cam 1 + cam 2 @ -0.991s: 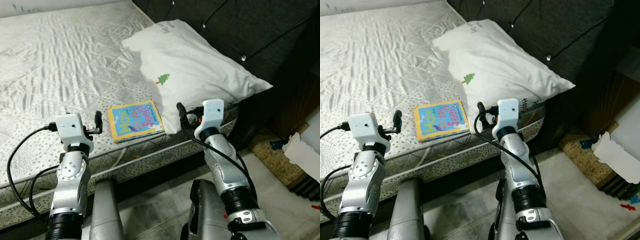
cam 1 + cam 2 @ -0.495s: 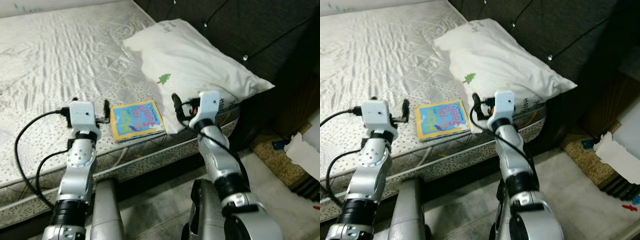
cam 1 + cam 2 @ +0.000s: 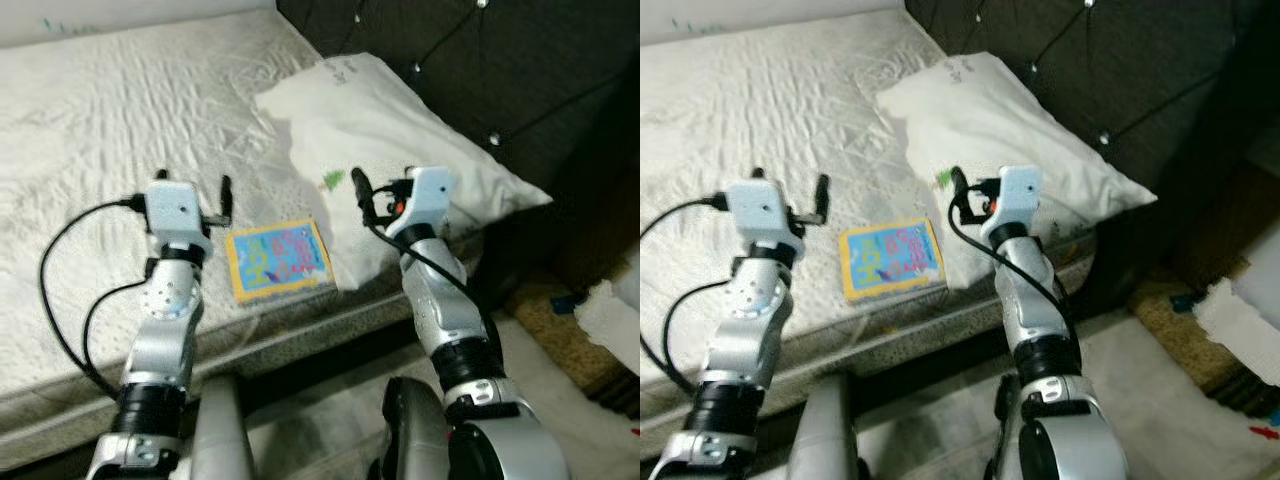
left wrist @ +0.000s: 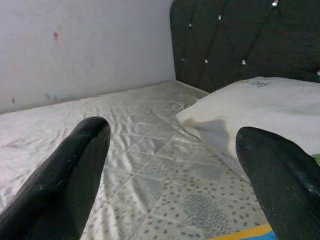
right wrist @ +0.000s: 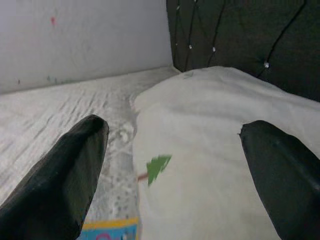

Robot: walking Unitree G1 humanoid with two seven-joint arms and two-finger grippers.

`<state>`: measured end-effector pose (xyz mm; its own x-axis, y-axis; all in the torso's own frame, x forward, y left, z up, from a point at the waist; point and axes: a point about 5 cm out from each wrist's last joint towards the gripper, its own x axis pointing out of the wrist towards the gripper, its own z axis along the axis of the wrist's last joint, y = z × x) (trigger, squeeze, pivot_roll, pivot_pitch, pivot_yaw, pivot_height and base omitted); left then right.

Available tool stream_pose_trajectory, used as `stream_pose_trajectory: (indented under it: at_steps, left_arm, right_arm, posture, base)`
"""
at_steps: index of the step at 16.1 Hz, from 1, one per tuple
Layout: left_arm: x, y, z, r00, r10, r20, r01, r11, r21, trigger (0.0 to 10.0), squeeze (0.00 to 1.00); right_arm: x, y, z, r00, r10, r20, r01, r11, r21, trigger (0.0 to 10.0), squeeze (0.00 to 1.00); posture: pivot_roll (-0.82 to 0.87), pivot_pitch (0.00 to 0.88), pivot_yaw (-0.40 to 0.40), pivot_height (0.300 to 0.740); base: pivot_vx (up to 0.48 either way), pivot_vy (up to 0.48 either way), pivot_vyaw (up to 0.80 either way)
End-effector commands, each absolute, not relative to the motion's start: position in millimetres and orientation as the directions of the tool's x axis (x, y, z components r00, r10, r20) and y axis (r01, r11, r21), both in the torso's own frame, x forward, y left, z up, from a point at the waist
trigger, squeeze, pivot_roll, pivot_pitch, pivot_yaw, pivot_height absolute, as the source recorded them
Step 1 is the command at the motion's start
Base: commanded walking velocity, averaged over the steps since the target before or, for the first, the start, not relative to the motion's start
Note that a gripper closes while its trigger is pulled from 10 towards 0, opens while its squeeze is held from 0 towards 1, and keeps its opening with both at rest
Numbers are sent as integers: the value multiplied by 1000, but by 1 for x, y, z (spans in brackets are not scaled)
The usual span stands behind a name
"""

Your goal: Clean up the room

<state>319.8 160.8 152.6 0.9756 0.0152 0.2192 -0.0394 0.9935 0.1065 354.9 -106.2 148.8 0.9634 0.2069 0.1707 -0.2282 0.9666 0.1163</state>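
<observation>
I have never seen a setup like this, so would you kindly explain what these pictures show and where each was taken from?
This is a humanoid robot tidying a bedroom. Two pictures come from its head camera, looking down at a bed; two come from cameras on its wrists, looking along the black fingers. Its left end effector and right end effector are both raised over the mattress, open and holding nothing. On the mattress, between the two arms, lies a colourful book, and beside it a white pillow rests against the dark headboard.
</observation>
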Motion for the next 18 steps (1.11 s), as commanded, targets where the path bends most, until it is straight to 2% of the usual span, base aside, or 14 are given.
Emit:
stream_pose_trajectory:
  at_steps: [1,6,8,10,12,16,18]
  left_arm:
    - [324,156,158,974,-24,224,-4,992,123,10000,0]
    - [311,153,158,967,-58,248,30,993,118,10000,0]
    - [307,153,148,976,-57,211,34,993,113,10000,0]
    - [302,146,145,978,-94,188,75,991,107,10000,0]
    - [302,145,142,979,-101,176,83,991,105,10000,0]
    - [301,145,144,979,-101,177,83,991,105,10000,0]
    - [300,147,145,980,-80,183,57,990,129,10000,0]
  right_arm:
    - [353,-104,147,965,191,183,-216,967,134,10000,0]
    - [339,-105,131,971,195,136,-212,968,133,10000,0]
    - [334,-106,126,974,189,125,-204,971,127,10000,0]
    - [328,-111,120,985,140,102,-148,986,74,10000,0]
    - [323,-113,122,982,146,122,-157,984,84,10000,0]
    - [317,-117,121,985,132,114,-142,986,90,10000,0]
    - [316,-118,121,986,127,109,-136,987,87,10000,0]
  posture:
    - [83,0,55,635]
    - [96,0,46,683]
    - [99,0,49,703]
    - [87,0,54,703]
    - [80,0,57,703]
    - [74,0,62,740]
    - [75,0,60,740]
  base:
    - [0,0,0]
    - [0,0,0]
    - [0,0,0]
    - [0,0,0]
    - [0,0,0]
    - [0,0,0]
    - [0,0,0]
